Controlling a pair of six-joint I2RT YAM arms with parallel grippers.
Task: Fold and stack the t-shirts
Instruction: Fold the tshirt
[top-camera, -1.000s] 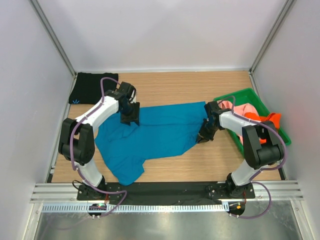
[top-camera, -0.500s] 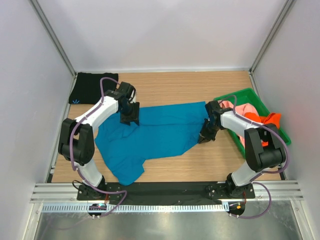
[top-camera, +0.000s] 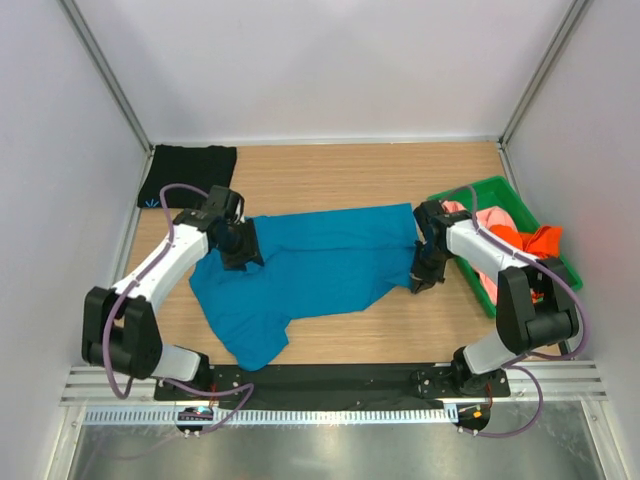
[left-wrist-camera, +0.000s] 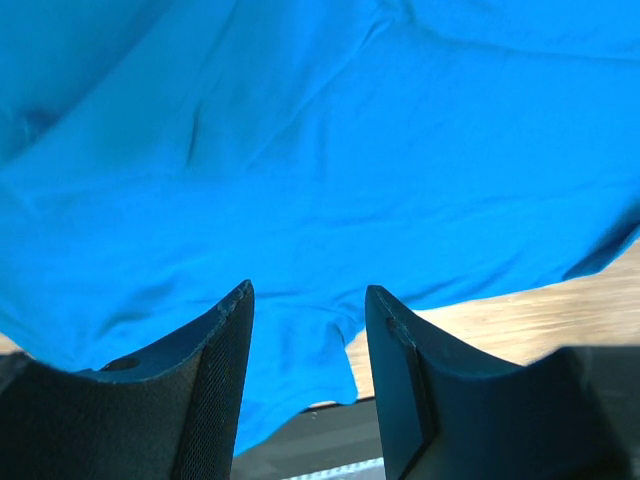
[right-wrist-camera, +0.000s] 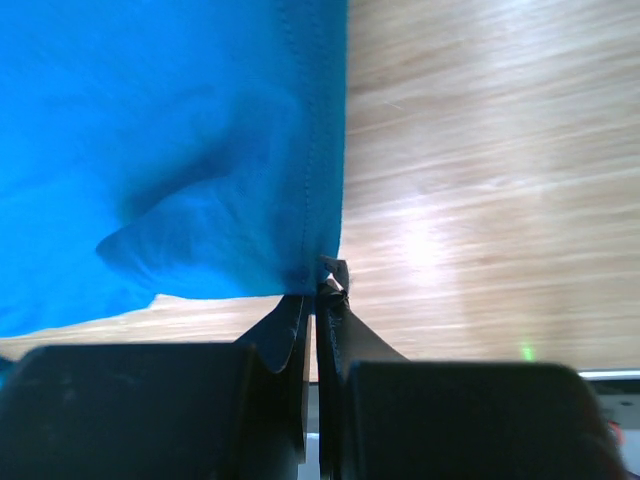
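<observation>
— Where are we standing with the teal t-shirt (top-camera: 320, 265)?
— It's lying spread on the bench (top-camera: 430, 320). Our right hand (right-wrist-camera: 318, 292) is clenching its hem corner, and our left hand (left-wrist-camera: 308, 292) is hovering released over the other end.
— Then we're needing a matching edge pinch there, so the cloth is pulling flat, not bunching.

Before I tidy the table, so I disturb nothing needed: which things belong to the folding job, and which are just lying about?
Job: teal-blue t-shirt, black t-shirt, orange t-shirt, pink t-shirt.
Lying about: green tray, only holding the orange and pink ones.
</observation>
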